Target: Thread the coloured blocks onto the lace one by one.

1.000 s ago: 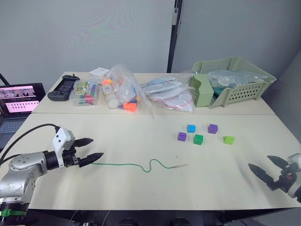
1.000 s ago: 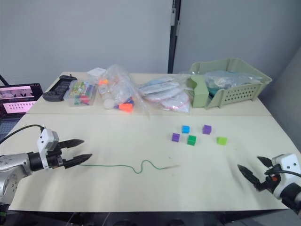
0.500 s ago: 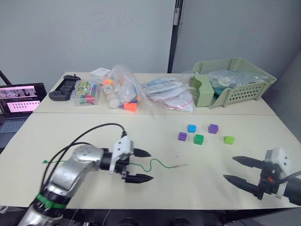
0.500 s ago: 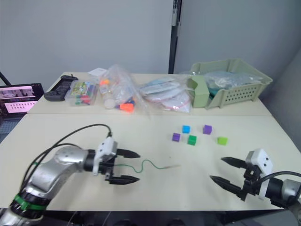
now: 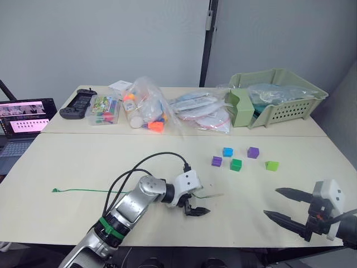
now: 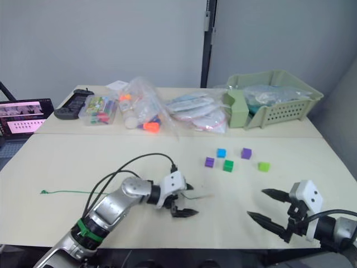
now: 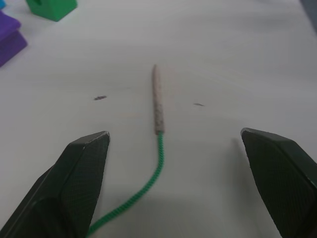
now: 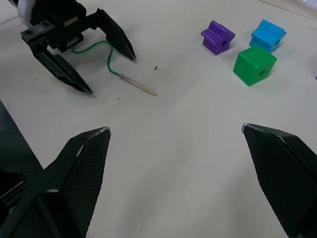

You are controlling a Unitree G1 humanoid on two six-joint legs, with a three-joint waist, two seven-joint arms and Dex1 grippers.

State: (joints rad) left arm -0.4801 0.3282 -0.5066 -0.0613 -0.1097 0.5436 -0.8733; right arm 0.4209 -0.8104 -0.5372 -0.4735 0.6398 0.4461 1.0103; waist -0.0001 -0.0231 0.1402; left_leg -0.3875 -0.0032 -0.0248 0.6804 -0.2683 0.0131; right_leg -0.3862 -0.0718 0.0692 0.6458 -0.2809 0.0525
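The lace (image 5: 83,191) lies flat on the table (image 5: 67,162), its pale tip (image 7: 156,99) just beyond my left gripper's (image 5: 193,202) spread fingers; nothing held. The blocks (image 5: 236,164) sit loose, well beyond the tip. My right gripper (image 5: 287,206) hovers open near the table edge. If I close low, I could pinch green cord instead of tip, or flick it aside.
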